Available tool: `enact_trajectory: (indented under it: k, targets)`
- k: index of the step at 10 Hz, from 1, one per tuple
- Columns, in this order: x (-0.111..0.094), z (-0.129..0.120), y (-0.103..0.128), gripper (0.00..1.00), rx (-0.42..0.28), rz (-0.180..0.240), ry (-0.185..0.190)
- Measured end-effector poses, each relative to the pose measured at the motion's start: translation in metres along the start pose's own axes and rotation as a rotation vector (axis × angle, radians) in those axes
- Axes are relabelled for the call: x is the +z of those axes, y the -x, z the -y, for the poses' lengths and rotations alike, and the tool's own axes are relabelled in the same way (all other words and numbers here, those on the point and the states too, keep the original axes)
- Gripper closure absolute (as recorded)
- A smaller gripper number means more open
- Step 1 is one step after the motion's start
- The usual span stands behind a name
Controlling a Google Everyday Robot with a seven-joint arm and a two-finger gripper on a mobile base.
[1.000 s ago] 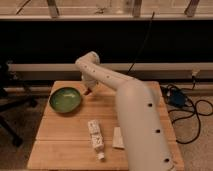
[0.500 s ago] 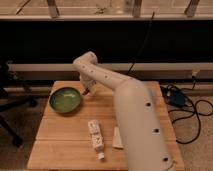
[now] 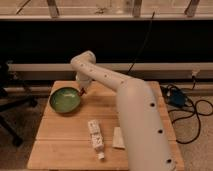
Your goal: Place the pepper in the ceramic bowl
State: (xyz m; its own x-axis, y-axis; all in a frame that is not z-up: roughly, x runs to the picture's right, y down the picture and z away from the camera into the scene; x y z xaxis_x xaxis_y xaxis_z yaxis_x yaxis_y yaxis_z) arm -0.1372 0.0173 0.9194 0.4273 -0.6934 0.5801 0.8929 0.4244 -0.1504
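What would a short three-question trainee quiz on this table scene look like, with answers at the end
1. True or false: the gripper is at the right rim of the ceramic bowl.
2. Which lies nearer the table's front edge: the ceramic bowl or the white bottle?
3. Multiple choice: the flat pale packet lies (A) inside the bowl, (B) just right of the white bottle, (C) on the floor.

Key
1. True. The gripper hangs by the bowl's right rim, with a small reddish thing, probably the pepper, at its tip.
2. The white bottle.
3. B.
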Motion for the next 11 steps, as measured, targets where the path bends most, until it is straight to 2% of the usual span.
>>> enact_trajectory:
  k: [2, 3, 5, 7, 9, 10, 11]
  targets:
    - [0.000, 0.013, 0.013, 0.98, -0.050, 0.022, -0.011]
    - [0.000, 0.022, 0.025, 0.86, -0.090, 0.038, -0.014]
    - [0.001, 0.026, 0.035, 0.69, -0.129, 0.055, -0.011]
    - [0.004, 0.036, 0.049, 0.47, -0.181, 0.070, -0.013]
    - [0.006, 0.039, 0.059, 0.28, -0.213, 0.079, -0.010]
    - [0.008, 0.040, 0.064, 0.21, -0.230, 0.083, -0.010]
    - [0.009, 0.042, 0.068, 0.20, -0.243, 0.083, -0.012]
